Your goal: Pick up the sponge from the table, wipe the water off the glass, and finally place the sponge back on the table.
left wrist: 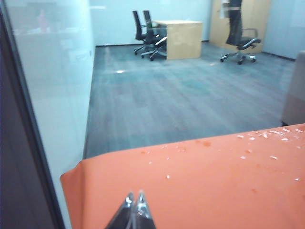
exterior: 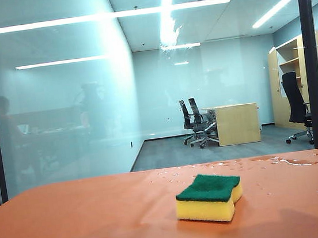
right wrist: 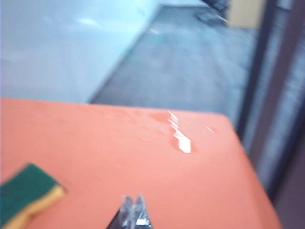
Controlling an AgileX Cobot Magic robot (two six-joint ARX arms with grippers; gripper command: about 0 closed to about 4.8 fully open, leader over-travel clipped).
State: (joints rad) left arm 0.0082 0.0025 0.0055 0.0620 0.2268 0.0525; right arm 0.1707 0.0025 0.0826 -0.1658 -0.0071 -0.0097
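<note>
- Exterior view: the sponge (exterior: 209,197) lies flat on the orange surface (exterior: 74,228), lower centre-right of the frame, green scouring layer up and yellow foam below. Behind the surface stands the glass (exterior: 65,107), filling the upper frame. A whitish speckle of water (exterior: 170,38) clings to it near the top centre. Clear puddles (exterior: 286,161) sit on the far right edge of the surface. Neither claw shows here.
- Left wrist view: the left claw (left wrist: 133,204) is at the bottom centre, its tips pressed together and holding nothing, above the bare left part of the surface (left wrist: 200,181). The sponge is out of this view.
- Right wrist view: blurred. The right claw (right wrist: 133,210) is at the bottom centre, tips together and empty, over the surface (right wrist: 143,157). The sponge (right wrist: 26,195) is at the lower left, apart from the claw. A bright puddle (right wrist: 181,140) glints mid-frame.
- Handling, as a judgement: the sponge looks light, soft and compressible, not fragile. Its waisted long sides seem the natural place to pinch, with the jaws opened first. Damp foam may squash rather than slip.
</note>
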